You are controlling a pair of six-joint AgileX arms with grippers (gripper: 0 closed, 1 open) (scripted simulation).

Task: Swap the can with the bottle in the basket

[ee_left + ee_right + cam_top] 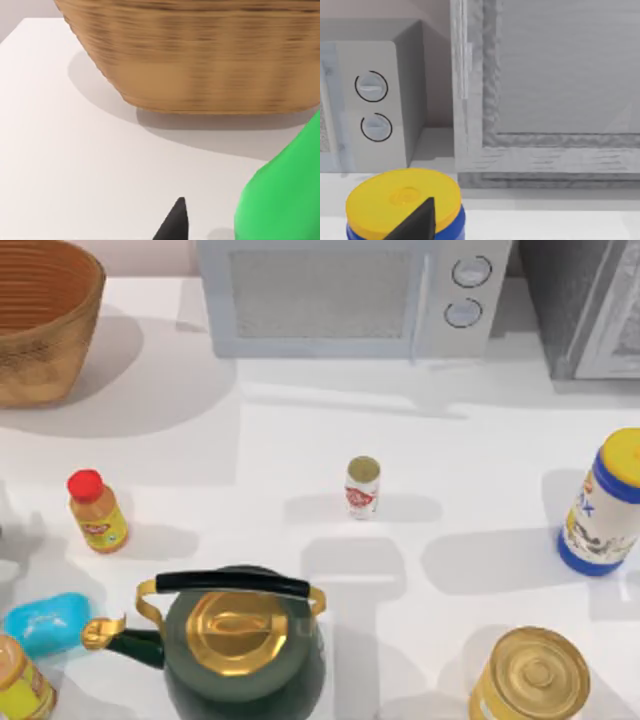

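You face a white table [300, 440] under soft light; a pale wall [20, 10] rises beyond its far edge.

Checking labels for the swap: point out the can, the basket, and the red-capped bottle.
can [362, 488]: top view, red label on its side.
basket [40, 335]: top view, woven outer wall.
red-capped bottle [98, 521]: top view, orange body below the cap.

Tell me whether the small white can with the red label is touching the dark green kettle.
Apart. The top view shows bare white table between the small white red-labelled can and the dark green kettle.
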